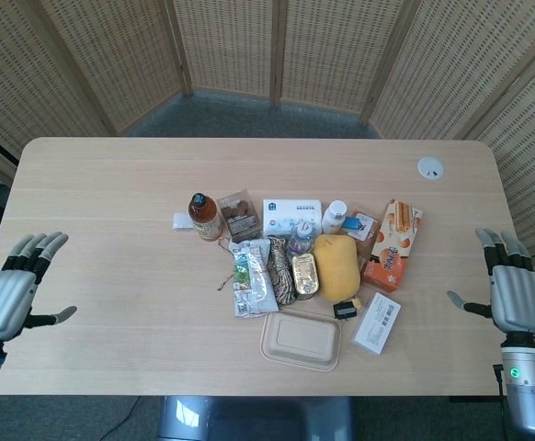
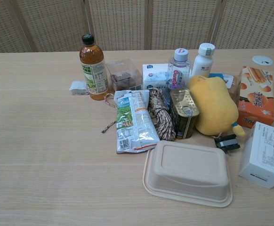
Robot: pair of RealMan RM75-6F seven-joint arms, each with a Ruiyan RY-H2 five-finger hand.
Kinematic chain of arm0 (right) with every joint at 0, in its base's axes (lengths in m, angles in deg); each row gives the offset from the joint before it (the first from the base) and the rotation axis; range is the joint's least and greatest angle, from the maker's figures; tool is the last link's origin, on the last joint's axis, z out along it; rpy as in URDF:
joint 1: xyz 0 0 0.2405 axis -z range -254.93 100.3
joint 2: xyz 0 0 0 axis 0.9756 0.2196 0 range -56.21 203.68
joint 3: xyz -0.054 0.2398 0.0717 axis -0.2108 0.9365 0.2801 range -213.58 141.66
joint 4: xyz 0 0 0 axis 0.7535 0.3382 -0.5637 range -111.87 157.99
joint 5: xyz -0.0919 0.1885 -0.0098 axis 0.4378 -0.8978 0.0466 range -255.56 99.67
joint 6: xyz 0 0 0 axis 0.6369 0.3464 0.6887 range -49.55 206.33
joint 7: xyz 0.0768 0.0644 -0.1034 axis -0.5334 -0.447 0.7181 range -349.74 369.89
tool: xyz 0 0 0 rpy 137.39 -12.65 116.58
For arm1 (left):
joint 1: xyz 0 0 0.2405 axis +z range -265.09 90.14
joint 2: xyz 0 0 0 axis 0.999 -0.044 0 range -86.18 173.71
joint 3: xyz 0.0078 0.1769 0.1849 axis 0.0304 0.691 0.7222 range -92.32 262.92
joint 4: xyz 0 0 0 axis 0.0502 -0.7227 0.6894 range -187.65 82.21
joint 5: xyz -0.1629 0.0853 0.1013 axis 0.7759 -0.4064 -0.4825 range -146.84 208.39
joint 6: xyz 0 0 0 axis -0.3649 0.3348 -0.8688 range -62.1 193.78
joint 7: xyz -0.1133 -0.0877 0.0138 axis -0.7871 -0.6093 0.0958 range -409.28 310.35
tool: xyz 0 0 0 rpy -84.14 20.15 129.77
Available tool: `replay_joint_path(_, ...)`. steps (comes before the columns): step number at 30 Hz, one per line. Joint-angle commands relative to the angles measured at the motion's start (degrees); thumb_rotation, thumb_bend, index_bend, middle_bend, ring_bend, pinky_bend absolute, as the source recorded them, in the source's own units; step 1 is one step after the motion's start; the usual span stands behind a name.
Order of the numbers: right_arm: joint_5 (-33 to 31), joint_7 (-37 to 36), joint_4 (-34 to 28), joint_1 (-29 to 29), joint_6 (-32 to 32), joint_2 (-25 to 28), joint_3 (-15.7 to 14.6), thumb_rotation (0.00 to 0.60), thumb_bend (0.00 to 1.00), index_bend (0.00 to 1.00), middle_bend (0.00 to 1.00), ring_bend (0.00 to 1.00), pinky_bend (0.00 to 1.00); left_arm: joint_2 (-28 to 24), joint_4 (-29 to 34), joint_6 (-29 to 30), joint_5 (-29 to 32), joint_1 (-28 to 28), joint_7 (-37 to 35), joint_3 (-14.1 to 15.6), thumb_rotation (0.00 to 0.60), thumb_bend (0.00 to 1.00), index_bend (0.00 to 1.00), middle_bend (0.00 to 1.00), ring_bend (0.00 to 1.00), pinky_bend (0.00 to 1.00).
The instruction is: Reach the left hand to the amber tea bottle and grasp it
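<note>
1. The tea bottle (image 2: 92, 67) is amber with a black cap and a green-white label.
2. The counter (image 2: 43, 155) is light wood with fine grain.
3. The squash (image 2: 214, 106) is yellow.
4. The biscuit box (image 2: 256, 96) is orange.
5. The lidded tray (image 2: 188, 172) is beige.

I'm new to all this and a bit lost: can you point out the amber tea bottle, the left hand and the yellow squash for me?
amber tea bottle (image 2: 93, 70): chest view, on its label.
left hand (image 1: 10, 296): head view, on its back.
yellow squash (image 2: 214, 107): chest view, on its broad body.
</note>
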Motion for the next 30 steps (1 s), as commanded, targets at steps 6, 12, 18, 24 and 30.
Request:
replay_joint_path(6, -0.8, -0.8, -0.1, 0.8, 0.2, 0.8, 0.0, 0.537, 0.00, 0.00, 0.00, 0.00, 0.00, 5.6, -5.9, -13.7, 11.4, -9.0, -6.7, -5.4, 0.600, 0.17, 0.00, 0.00, 0.00, 0.00)
replay_joint_path(12, -1.6, -2.7, -0.1, 2.1, 0.6, 1.5, -0.1, 0.537, 0.00, 0.00, 0.00, 0.00, 0.00, 11.2, -10.6, -20.4, 16.8, -14.3, -10.5, -8.6, 0.600, 0.17, 0.00, 0.00, 0.00, 0.00)
replay_joint_path(18, -2.1, -4.0, -0.2, 3.1, 1.1, 2.5, -0.1, 0.535, 0.00, 0.00, 0.00, 0.00, 0.00, 17.9, -16.3, -26.0, 20.3, -19.0, -15.3, -11.2, 0.600, 0.17, 0.00, 0.00, 0.00, 0.00)
replay_joint_path(24, -2.7, -5.1, -0.9, 4.2, 1.5, 3.8, -0.1, 0.537, 0.00, 0.00, 0.00, 0.00, 0.00, 24.8, -23.6, -29.8, 22.2, -22.9, -18.6, -13.0, 0.600, 0.17, 0.00, 0.00, 0.00, 0.00)
replay_joint_path(30, -3.8, -5.0, -1.6, 5.2, 2.5, 4.7, 0.2, 0.537, 0.00, 0.00, 0.00, 0.00, 0.00, 30.9, -31.5, -33.0, 23.5, -26.6, -21.3, -14.6, 0.600, 0.16, 0.00, 0.00, 0.00, 0.00)
